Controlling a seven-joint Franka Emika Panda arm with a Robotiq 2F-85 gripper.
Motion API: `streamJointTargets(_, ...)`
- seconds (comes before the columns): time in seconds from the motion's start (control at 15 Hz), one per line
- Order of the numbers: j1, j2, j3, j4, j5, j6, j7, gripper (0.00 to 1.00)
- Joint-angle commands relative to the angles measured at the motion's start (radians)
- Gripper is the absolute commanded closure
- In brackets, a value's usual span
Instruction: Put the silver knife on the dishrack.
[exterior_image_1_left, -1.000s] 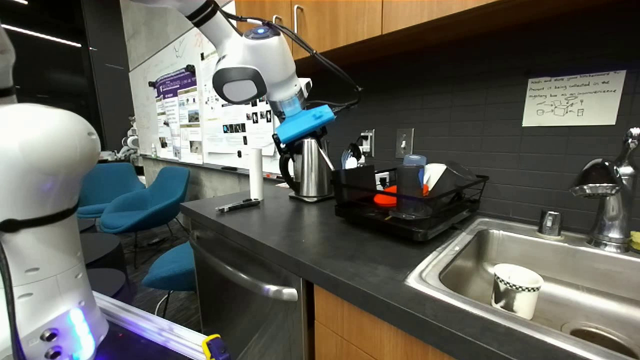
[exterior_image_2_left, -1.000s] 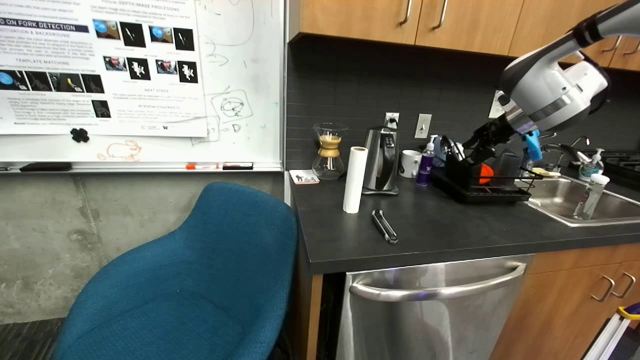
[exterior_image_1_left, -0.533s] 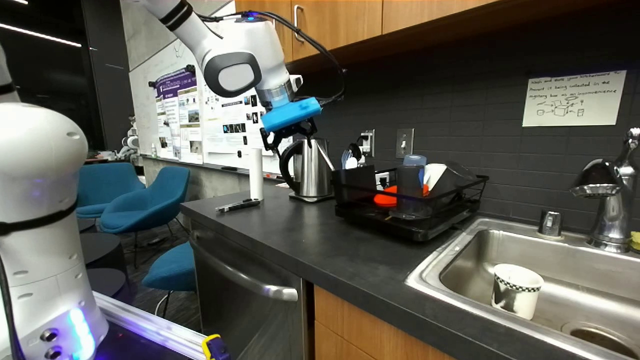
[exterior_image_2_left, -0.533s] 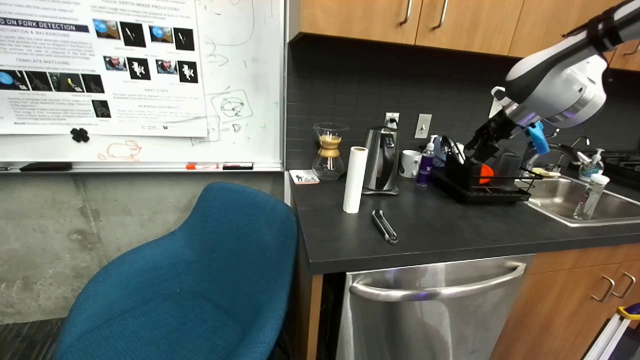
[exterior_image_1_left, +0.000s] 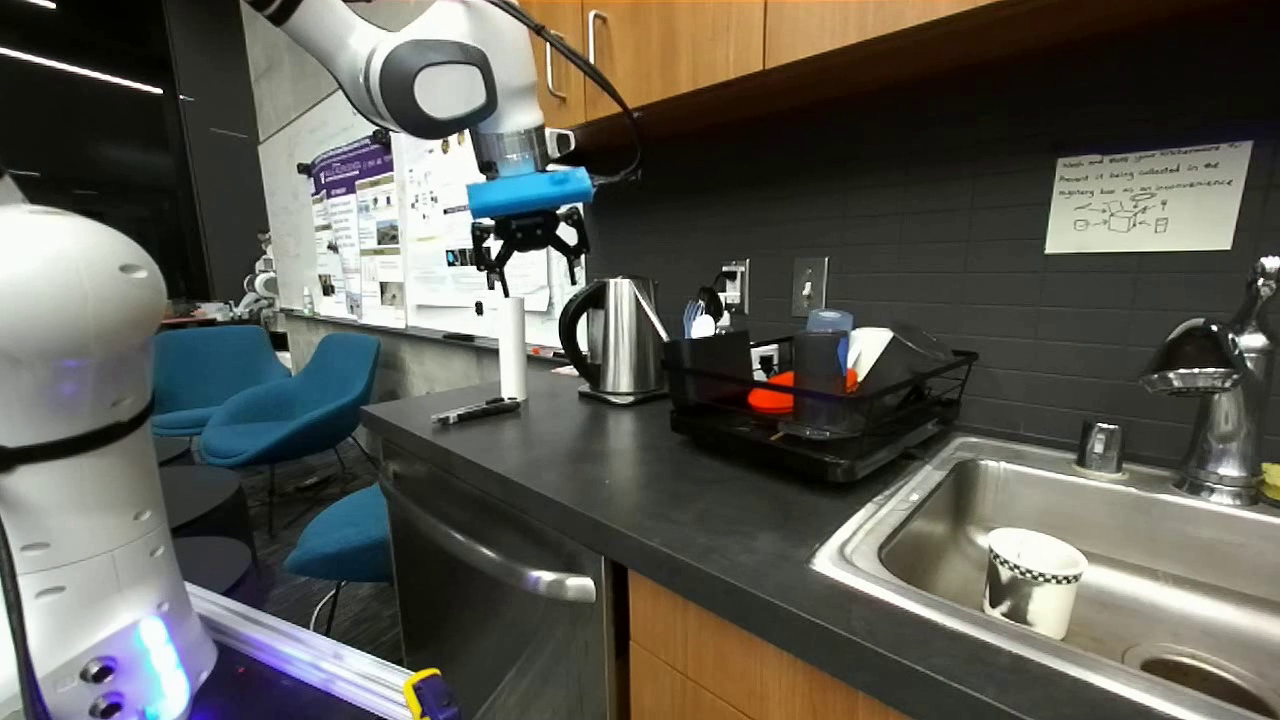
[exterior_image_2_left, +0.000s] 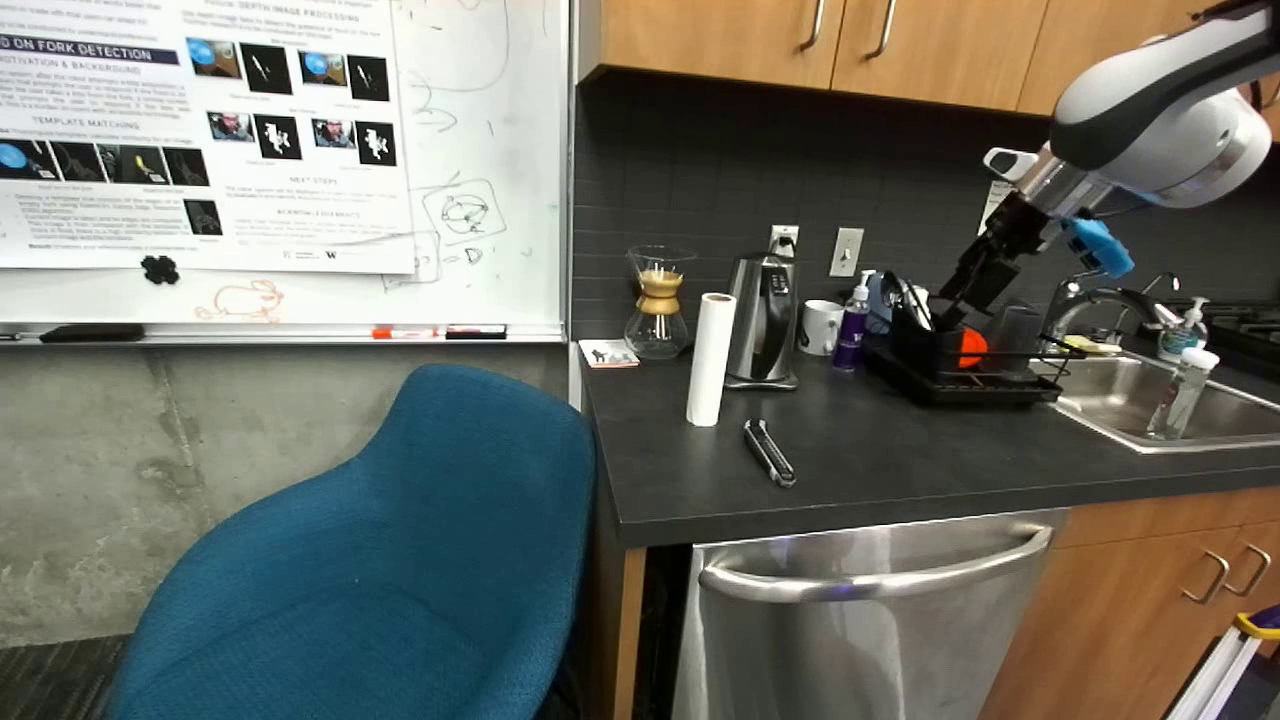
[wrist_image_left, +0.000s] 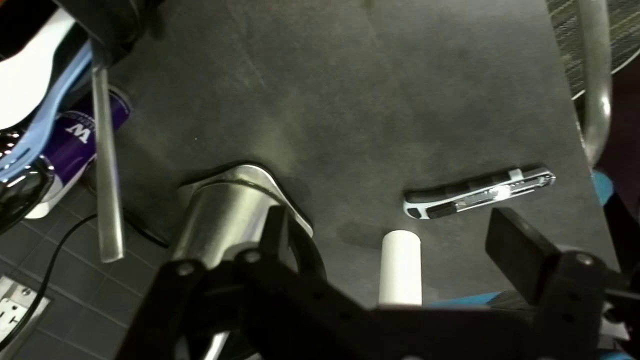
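Your gripper (exterior_image_1_left: 541, 284) hangs above the worktop (exterior_image_1_left: 600, 450), well apart from the dishrack (exterior_image_1_left: 760, 450) in an exterior view, its fingers (wrist_image_left: 517, 245) spread wide; from the wrist, you look past them to an upright white roll (wrist_image_left: 401, 270). Two silver pieces could answer to your task's knife, and you cannot tell which. A flat silver utensil (wrist_image_left: 107, 170) slants out of the black holder (exterior_image_1_left: 705, 365) at the dishrack's end, its lower part hidden; a blue fork (exterior_image_1_left: 691, 318) stands there too. A silver-and-black box cutter (exterior_image_2_left: 770, 455) lies flat near the worktop's front edge, close to the corner by the blue chair (exterior_image_2_left: 400, 540). The roll stands nearer the end edge, and the steel kettle (exterior_image_1_left: 627, 345), set farther from the front edge, rises between roll and dishrack. Beyond the dishrack, a white mug (exterior_image_1_left: 1033, 585) with a checkered band sits in the sink (exterior_image_1_left: 860, 530).
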Motion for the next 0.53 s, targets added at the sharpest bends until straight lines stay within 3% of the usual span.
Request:
streamJointTargets(0.0, -0.014, -0.069, 0.031, -0.005, -0.052, -0.136, 0.137, 0.00)
streamJointTargets(0.47, -0.023, -0.126, 0.100, -0.009, -0.125, -0.266, 0.494, 0.00)
